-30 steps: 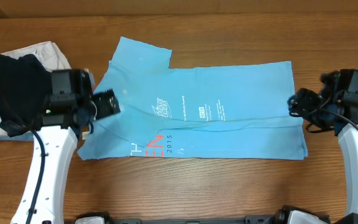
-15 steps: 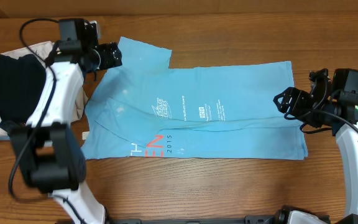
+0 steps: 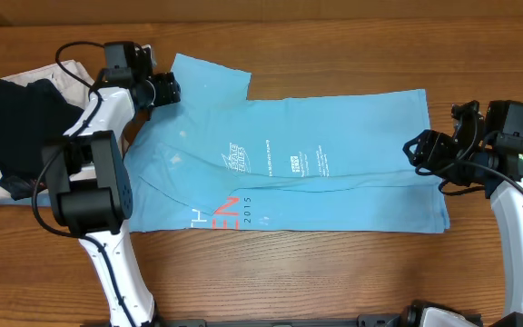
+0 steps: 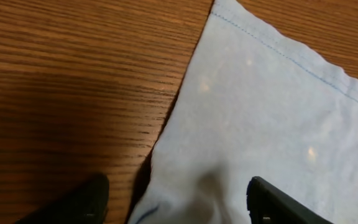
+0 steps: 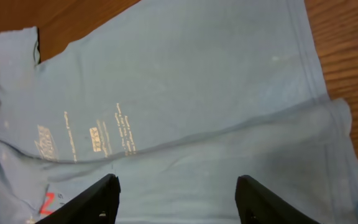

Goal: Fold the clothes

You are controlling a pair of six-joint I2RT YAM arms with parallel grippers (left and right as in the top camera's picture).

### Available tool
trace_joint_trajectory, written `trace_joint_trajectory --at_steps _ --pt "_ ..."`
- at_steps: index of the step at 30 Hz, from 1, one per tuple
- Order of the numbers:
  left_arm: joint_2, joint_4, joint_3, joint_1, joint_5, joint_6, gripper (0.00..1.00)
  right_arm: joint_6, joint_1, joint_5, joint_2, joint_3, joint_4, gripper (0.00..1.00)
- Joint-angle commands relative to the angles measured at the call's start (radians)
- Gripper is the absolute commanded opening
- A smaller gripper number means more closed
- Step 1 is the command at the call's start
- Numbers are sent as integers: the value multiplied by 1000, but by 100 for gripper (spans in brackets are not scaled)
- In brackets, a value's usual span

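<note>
Fingers gaped on left gripper (image 4: 177, 193) and right gripper (image 5: 177, 186); I judged the limp sky-blue cotton T-shirt (image 3: 334, 177) best pinched at its upper-left sleeve hem.

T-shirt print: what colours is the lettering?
White small print and orange-red large letters on the sky-blue T-shirt. Overhead view shows it best.

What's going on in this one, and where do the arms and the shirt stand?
Two robot arms are working on a light blue T-shirt spread on the wooden table, with a long fold line running across it. The left gripper is open at the edge of the shirt's far sleeve and has not closed on the fabric. The right gripper is open at the shirt's right-hand edge, holding nothing. A black garment and a beige one lie piled at the left.
</note>
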Motion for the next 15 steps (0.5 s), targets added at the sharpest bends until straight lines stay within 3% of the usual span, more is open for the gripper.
trace_joint_trajectory --at_steps 1,2,7,10,15 --pt "31 11 28 0 15 14 65 -7 0 10 -11 19 10 57" --pt "34 12 28 -1 15 14 61 -7 0 10 -11 18 11 56" --pt "33 -10 28 1 61 13 11 -6 0 61 -11 19 36 35" --pt "32 -53 30 4 72 -9 5 -6 0 137 -7 19 95 28" --pt "32 -127 30 15 72 -81 4 -6 0 149 55 19 260 28"
